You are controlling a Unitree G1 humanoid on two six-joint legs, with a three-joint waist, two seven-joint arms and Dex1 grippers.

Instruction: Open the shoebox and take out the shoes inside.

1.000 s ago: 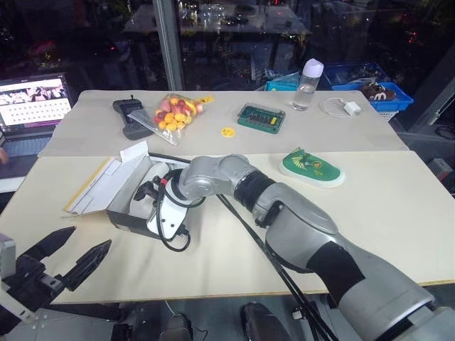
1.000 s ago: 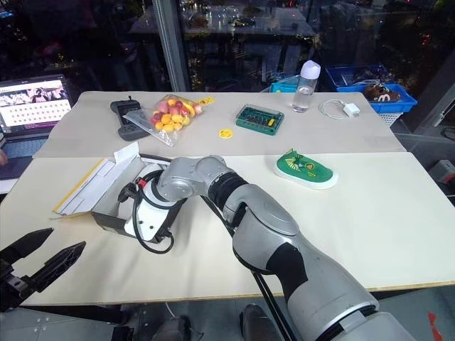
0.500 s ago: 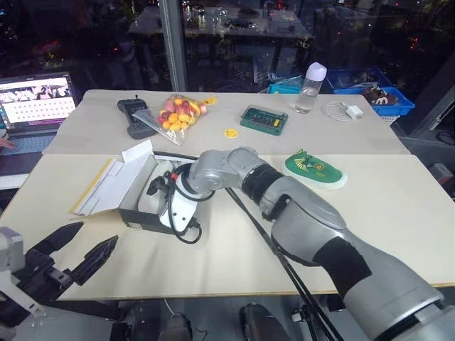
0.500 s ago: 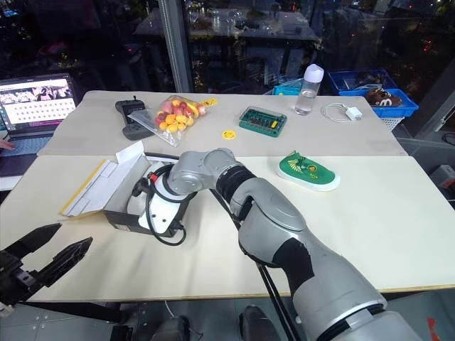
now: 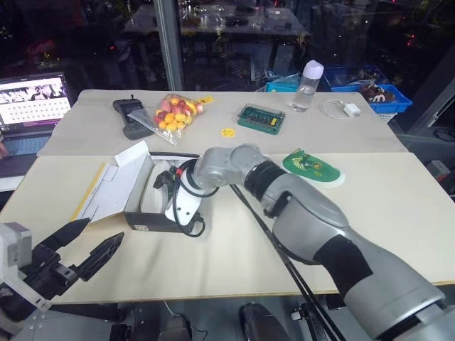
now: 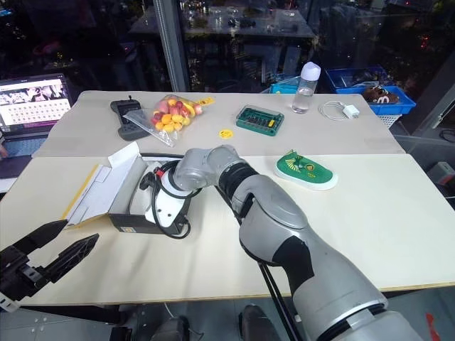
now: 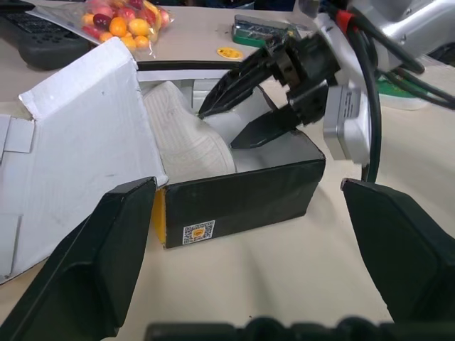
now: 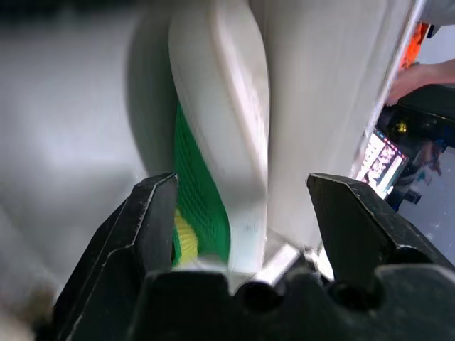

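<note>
At the near left edge of the table, the left gripper (image 5: 79,248) hovers with its black fingers spread and empty; just beyond it sits the shoebox (image 7: 238,197), black-sided cardboard with its white-lined lid folded open to the left. The right gripper (image 7: 245,117) reaches into the box, jaws parted around the remaining shoe (image 8: 213,142), which stands on edge, ribbed white sole, green upper. It should probably close squarely across the sole before lifting, while the other shoe (image 5: 313,168) lies flat to the right
</note>
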